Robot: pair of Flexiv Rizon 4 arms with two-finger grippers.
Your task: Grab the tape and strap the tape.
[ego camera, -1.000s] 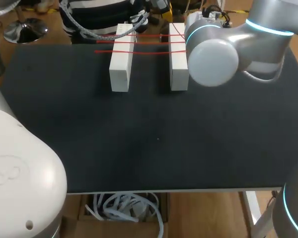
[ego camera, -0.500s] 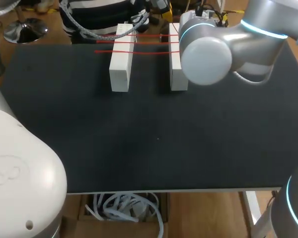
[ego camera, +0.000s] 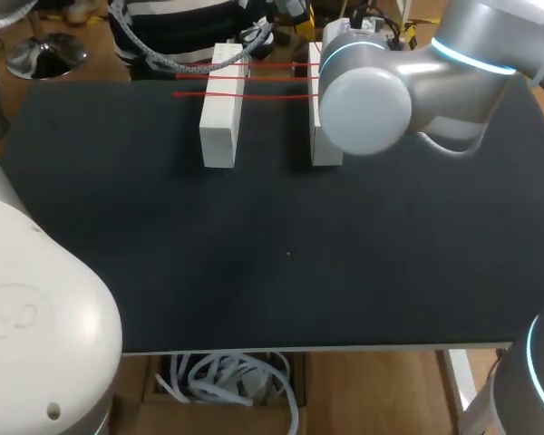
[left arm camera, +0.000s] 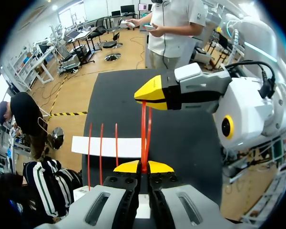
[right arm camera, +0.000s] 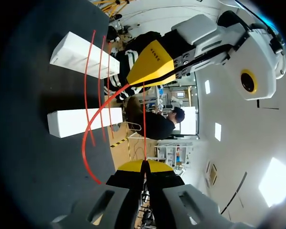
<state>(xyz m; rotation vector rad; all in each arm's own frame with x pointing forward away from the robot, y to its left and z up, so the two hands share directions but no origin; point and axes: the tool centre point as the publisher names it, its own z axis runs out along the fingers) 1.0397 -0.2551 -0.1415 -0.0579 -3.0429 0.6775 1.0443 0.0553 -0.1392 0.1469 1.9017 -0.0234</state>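
Note:
Thin red tape (left arm camera: 144, 138) runs taut between my two grippers. My left gripper (left arm camera: 143, 168) is shut on one end. My right gripper (right arm camera: 144, 165) is shut on the other end, and its yellow tips (left arm camera: 155, 93) show just ahead of the left one. A slack loop of tape (right arm camera: 88, 143) hangs beside the right gripper. Three red strands (ego camera: 254, 79) lie stretched across the far ends of two white blocks, the left block (ego camera: 222, 113) and the right block (ego camera: 326, 154). In the head view my right arm (ego camera: 367, 95) covers much of the right block, and both grippers are hidden.
The black table (ego camera: 281, 254) stretches out in front of the blocks. My left arm's white body (ego camera: 36, 317) fills the near left corner of the head view.
My right arm's elbow has swung left over the right block. The strands on the blocks have not moved.

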